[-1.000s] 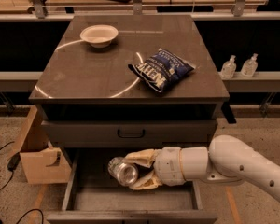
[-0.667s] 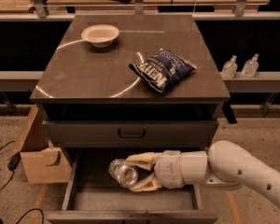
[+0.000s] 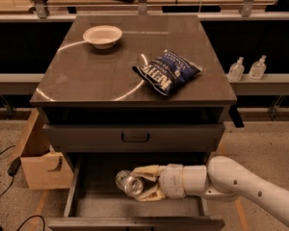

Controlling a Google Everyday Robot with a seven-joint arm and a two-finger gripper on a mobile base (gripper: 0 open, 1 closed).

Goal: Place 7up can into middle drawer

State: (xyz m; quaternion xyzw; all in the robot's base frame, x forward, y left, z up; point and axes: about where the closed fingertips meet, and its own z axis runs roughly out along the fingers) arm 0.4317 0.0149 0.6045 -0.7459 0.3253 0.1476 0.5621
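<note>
The 7up can (image 3: 128, 183), silver with a shiny round end facing me, lies on its side between my gripper's (image 3: 143, 183) cream fingers (image 3: 147, 171). The gripper is shut on it and holds it low inside the open middle drawer (image 3: 82, 174), just above or on its grey floor; I cannot tell which. My white arm (image 3: 241, 184) reaches in from the lower right. The drawer is pulled out toward me, below the closed drawer with the black loop handle (image 3: 135, 137).
A dark blue crisp bag (image 3: 166, 71) and a white bowl (image 3: 102, 35) sit on the cabinet top (image 3: 86, 76). A cardboard box (image 3: 41, 162) stands at the cabinet's left. Two clear bottles (image 3: 246, 69) stand on a ledge at the right.
The gripper and can have moved lower inside the drawer; the arm has come down with them.
</note>
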